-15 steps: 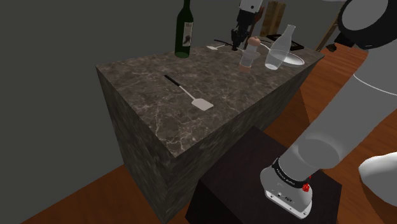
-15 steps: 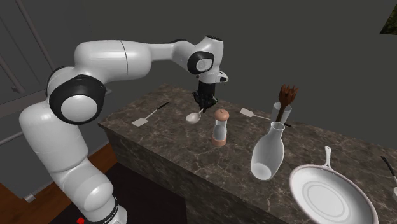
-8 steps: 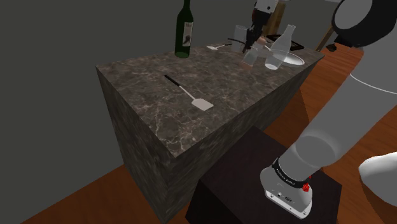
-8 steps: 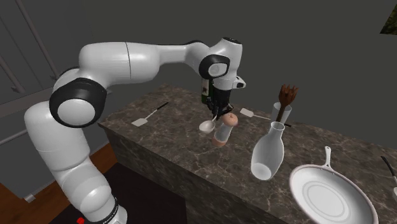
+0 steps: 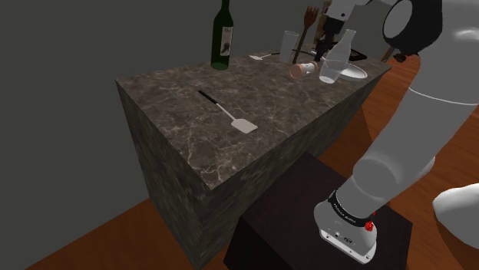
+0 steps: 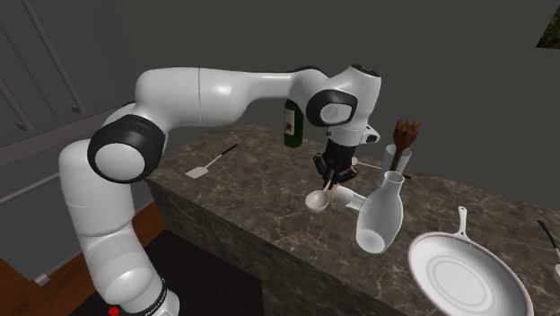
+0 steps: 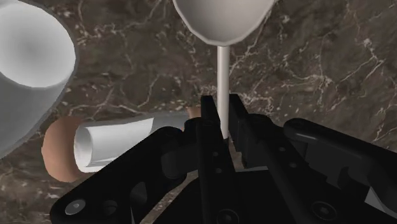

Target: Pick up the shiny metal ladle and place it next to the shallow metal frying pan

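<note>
- The pincer [image 7: 221, 109] is clamped tight on the thin handle of the ladle [image 7: 219, 19]. The ladle's bowl hangs below it, low over the counter [image 6: 269, 211], at mid-frame in the second exterior view.
- A mill [image 7: 118, 145] lies on its side just beside the pincer.
- A carafe [image 6: 379, 215] stands right of the ladle, between it and the pan [image 6: 467, 274] at lower right.
- A bottle [image 5: 222, 37] and a spatula [image 5: 229, 114] sit well apart, further left in the shoulder view.

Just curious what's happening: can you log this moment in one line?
gripper: shut on ladle handle | ladle: over counter, short of frying pan | shaker: lying on its side near gripper
</note>
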`<state>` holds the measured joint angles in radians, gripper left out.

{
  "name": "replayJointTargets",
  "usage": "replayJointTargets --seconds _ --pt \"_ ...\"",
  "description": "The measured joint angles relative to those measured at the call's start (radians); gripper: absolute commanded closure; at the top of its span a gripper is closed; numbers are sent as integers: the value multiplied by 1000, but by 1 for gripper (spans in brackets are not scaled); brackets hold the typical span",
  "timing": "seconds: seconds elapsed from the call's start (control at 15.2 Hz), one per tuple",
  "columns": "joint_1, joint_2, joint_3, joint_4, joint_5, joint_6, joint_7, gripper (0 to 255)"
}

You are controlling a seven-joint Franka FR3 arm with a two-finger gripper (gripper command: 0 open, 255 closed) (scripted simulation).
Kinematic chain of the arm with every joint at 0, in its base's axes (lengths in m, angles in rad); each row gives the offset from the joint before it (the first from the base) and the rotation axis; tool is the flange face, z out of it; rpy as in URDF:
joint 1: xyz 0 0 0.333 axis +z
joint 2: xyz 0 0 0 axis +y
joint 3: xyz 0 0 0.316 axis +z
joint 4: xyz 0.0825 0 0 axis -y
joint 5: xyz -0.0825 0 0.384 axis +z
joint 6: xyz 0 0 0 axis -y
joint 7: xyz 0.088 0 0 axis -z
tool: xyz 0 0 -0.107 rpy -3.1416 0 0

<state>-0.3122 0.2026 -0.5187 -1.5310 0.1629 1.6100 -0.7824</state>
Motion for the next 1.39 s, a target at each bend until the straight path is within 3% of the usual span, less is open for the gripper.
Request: replayJointTargets --seconds 0.33,0.66,0.86,1.19,1.32,1.39 --pt "-114 131 -35 169 59 -66 -129 255" --pt "-136 140 -39 170 74 -19 -164 255" --pt "-118 111 -34 107 63 99 -157 255" --pt "-135 153 -14 78 72 318 -162 255" --pt "-134 150 -7 23 64 184 -159 255" --pt "-142 164 -5 18 70 160 -168 255"
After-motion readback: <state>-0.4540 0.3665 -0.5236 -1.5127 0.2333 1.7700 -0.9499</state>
